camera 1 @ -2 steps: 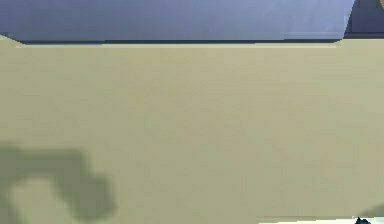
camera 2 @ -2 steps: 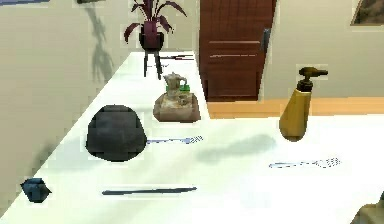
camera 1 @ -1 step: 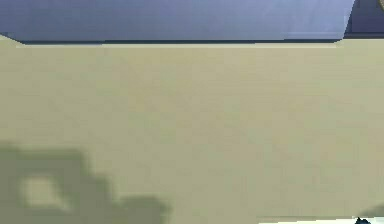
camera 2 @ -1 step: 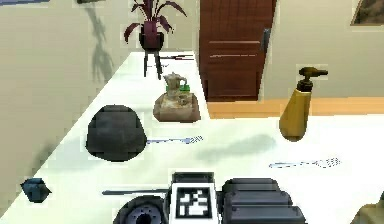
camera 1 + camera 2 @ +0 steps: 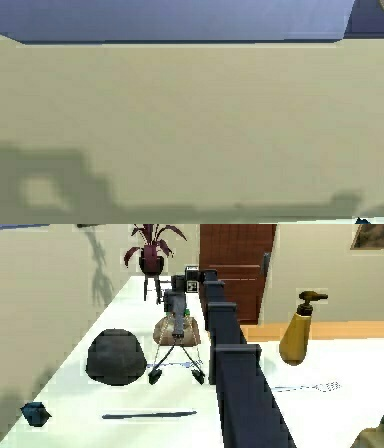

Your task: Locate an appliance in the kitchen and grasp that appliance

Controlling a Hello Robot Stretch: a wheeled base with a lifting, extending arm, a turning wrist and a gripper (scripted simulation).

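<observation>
Arm side view puts our claw [image 5: 178,374] at a tan thing [image 5: 178,332] lying on the white tabletop [image 5: 90,399], which we take, unsurely, for the appliance. The claw's fingers are set wide open, and it holds nothing. An off-centre grasp could shove the tan thing along the smooth tabletop, or into the dark grey rounded lump [image 5: 113,356] near it. Swinging the arm [image 5: 235,374] could also knock over the yellow spray bottle [image 5: 300,329] standing upright on its other side

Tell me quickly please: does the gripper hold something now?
Gripper: it holds nothing; a tan thing lies on the white countertop right behind it.
</observation>
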